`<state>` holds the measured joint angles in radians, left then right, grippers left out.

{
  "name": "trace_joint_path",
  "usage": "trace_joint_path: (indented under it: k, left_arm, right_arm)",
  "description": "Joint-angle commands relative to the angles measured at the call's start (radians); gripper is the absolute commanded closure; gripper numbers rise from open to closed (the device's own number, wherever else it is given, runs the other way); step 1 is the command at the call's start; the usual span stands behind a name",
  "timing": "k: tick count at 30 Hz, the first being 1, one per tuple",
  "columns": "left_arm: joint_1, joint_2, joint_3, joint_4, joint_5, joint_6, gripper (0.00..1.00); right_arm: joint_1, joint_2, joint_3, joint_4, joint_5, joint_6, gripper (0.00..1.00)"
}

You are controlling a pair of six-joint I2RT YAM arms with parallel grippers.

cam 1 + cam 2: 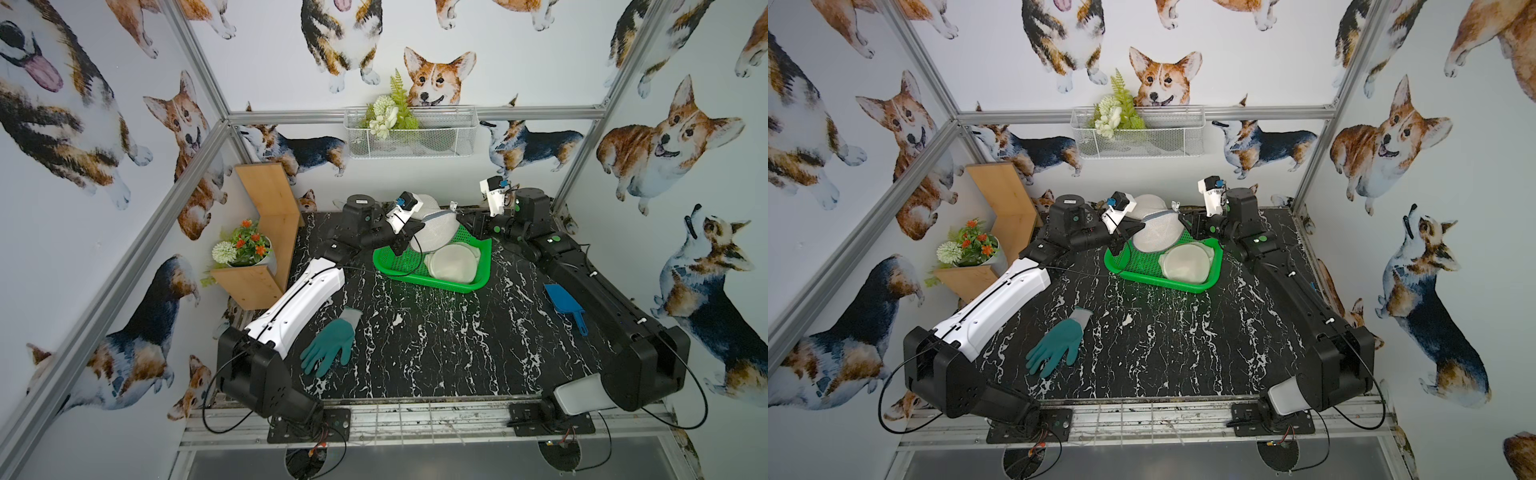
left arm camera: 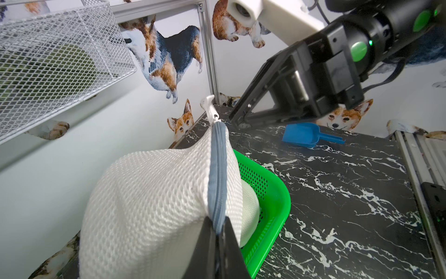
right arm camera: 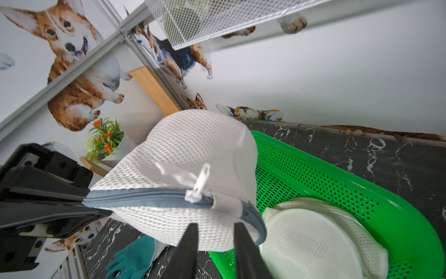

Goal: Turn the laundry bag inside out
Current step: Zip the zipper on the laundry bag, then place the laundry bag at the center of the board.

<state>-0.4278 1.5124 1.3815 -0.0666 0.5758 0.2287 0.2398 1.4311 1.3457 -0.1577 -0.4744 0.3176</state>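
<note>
Fingers (image 2: 205,248) pinch the laundry bag (image 2: 149,193); the green basket (image 2: 281,200) holds a second bag (image 3: 309,241).

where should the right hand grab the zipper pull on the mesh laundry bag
Take the white zipper pull by its flat tab: it stands up off the grey zipper, clear of the mesh laundry bag. Come from the slider's end, where the open right hand faces it; the left hand pinches the zipper's other end, so that side is blocked.

Laundry bag (image 1: 437,231) above basket (image 1: 409,277), glove (image 1: 328,344) nearer
</note>
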Motion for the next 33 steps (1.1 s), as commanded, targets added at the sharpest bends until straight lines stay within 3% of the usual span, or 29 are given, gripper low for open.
trace_joint_path:
  k: [1, 5, 13, 17, 21, 23, 27, 30, 33]
  left_arm:
    - [0.011, -0.013, -0.01, 0.052, 0.079, -0.102, 1.0]
    - [0.017, -0.047, -0.047, 0.07, 0.142, -0.192, 1.0]
    - [0.022, -0.119, -0.168, 0.326, 0.346, -0.515, 1.0]
    - [0.022, -0.166, -0.238, 0.436, 0.363, -0.607, 1.0]
    - [0.023, -0.183, -0.267, 0.509, 0.38, -0.68, 1.0]
    - [0.023, -0.19, -0.287, 0.574, 0.394, -0.732, 1.0]
    - [0.023, -0.202, -0.337, 0.701, 0.409, -0.833, 1.0]
    - [0.022, -0.207, -0.371, 0.733, 0.409, -0.876, 1.0]
    - [0.023, -0.227, -0.391, 0.632, 0.348, -0.841, 1.0]
  right_arm:
    - [-0.056, -0.067, -0.068, 0.157, -0.135, 0.118, 0.44]
    - [-0.128, -0.189, -0.24, 0.318, -0.28, 0.224, 0.31]
    - [-0.137, -0.287, -0.488, 0.531, -0.429, 0.338, 0.19]
    - [-0.138, -0.305, -0.499, 0.541, -0.444, 0.325, 0.17]
    - [-0.136, -0.304, -0.531, 0.693, -0.565, 0.434, 0.18]
    - [-0.129, -0.305, -0.542, 0.727, -0.556, 0.443, 0.19]
    - [-0.127, -0.305, -0.536, 0.718, -0.512, 0.431, 0.32]
    - [-0.115, -0.305, -0.526, 0.734, -0.525, 0.466, 0.58]
    - [-0.092, -0.348, -0.526, 0.679, -0.538, 0.452, 0.88]
